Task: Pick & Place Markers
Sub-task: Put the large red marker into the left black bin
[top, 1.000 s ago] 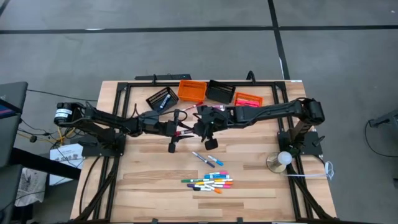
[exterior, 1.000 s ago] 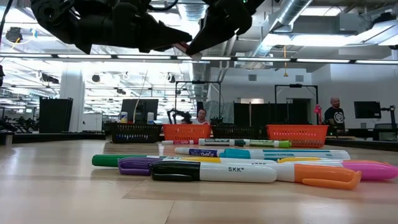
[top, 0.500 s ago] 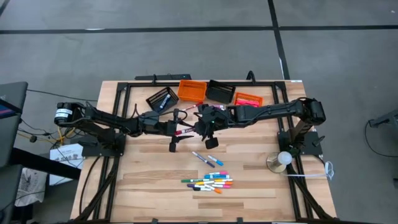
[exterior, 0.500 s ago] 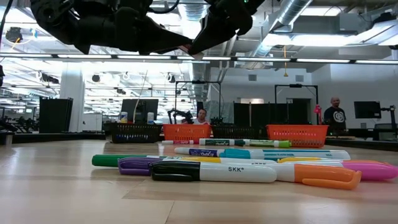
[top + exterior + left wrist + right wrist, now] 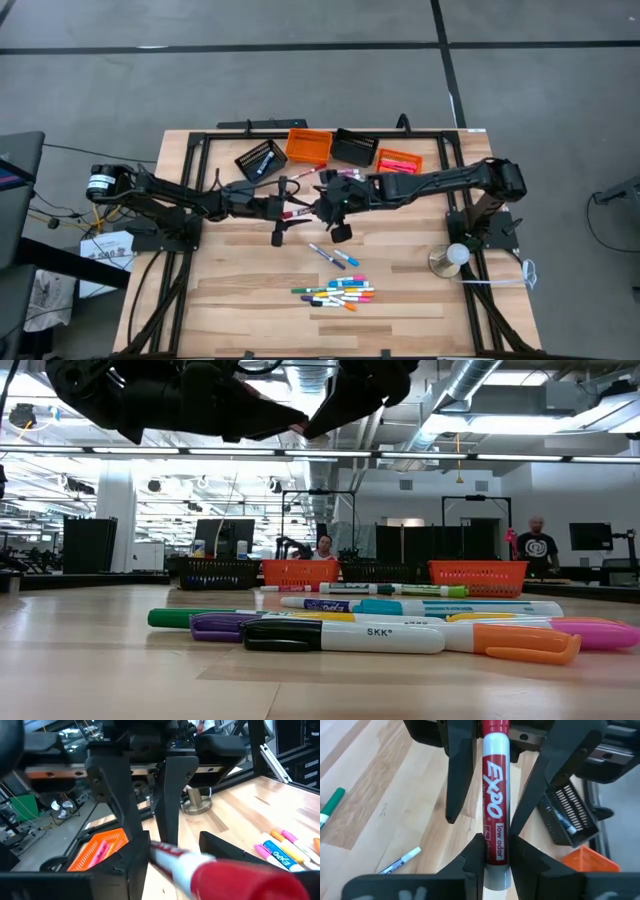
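Note:
A red-capped EXPO marker hangs in mid-air over the table's middle, and my right gripper is shut on it. Its red cap end points toward my left gripper. That gripper is open, with one finger on each side of the marker and a gap on one side only. In the high view the two grippers meet at the marker. Several other markers lie flat in a loose pile near the front edge, and two more lie just behind it. My right gripper pinches the marker's barrel near its grey tail end between its two fingers. It comes slanting down from the table's right side, and the marker runs on past the fingertips toward the left arm. The marker is lifted clear of the table.
Along the far edge stand a black bin, an orange bin, a second black bin and a second orange bin. A round metal stand sits at the right. In the low view, people show in the room behind.
My left gripper has opened around the marker's cap end and let go of it. The marker stays in my right gripper, still clear of the table. Neither arm has shifted noticeably.

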`<control>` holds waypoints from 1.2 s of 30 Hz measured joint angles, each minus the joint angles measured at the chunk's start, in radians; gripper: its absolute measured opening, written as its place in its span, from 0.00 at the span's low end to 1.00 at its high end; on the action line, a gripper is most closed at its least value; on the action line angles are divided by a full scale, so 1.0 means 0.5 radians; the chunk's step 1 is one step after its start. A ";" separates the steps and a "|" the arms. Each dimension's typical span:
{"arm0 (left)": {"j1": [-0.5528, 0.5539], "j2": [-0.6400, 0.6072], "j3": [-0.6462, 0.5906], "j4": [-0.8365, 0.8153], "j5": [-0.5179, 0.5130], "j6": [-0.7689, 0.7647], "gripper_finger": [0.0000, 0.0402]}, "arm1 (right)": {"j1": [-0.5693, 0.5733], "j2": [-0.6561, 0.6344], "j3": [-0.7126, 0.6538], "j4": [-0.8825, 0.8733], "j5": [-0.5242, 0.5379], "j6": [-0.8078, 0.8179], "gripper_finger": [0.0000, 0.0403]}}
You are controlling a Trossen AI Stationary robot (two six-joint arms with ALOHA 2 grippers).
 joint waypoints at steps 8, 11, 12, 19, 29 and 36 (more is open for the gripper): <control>-0.008 -0.003 0.003 0.050 0.001 0.000 0.43 | 0.031 -0.088 0.000 -0.034 0.039 0.038 0.15; -0.034 -0.001 -0.001 0.140 0.022 -0.002 0.42 | 0.028 -0.091 0.000 -0.018 0.034 0.047 0.15; -0.043 0.001 -0.004 0.168 0.028 -0.002 0.42 | 0.029 -0.091 0.000 -0.007 0.030 0.047 0.15; -0.058 0.001 -0.008 0.296 0.058 0.042 0.42 | 0.056 -0.112 0.000 0.062 0.043 0.000 0.15; -0.068 0.005 -0.004 0.591 0.193 0.042 0.42 | 0.053 -0.118 0.008 0.232 0.039 -0.056 0.15; -0.068 0.005 0.000 0.631 0.239 0.042 0.42 | 0.040 -0.118 0.008 0.234 0.038 -0.059 0.15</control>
